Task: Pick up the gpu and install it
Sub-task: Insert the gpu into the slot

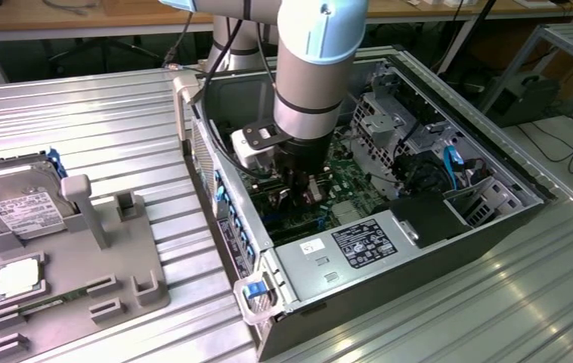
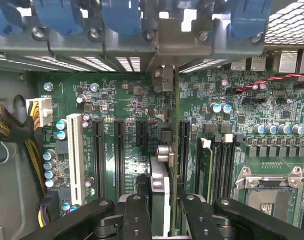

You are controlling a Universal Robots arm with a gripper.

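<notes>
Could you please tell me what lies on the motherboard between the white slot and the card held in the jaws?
In the wrist view, three black expansion slots stand side by side on the green motherboard between the white slot and the gpu gripped edge-on.

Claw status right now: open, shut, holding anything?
Claw: shut on the gpu, held edge-on above the motherboard slots inside the computer case.
</notes>
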